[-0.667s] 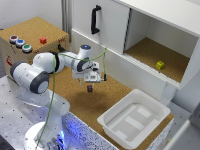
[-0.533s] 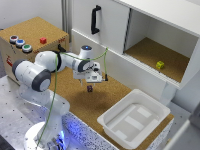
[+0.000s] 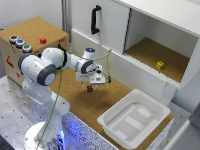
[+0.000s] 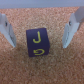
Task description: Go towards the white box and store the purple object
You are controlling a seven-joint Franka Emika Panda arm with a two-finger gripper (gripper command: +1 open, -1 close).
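Gripper over cork surface, mid-scene, pointing down. Fingers spread wide, purple object between them, gaps both sides, no contact visible. Block has yellow letter marks, sits on cork. White box well apart at exterior view's right, near edge. Small yellow-green cube in open cabinet compartment, far right.

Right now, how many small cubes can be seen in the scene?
2: the purple object lies on the cork between the end effector's fingers; a yellow-green cube sits inside the open cabinet. None seem hidden.
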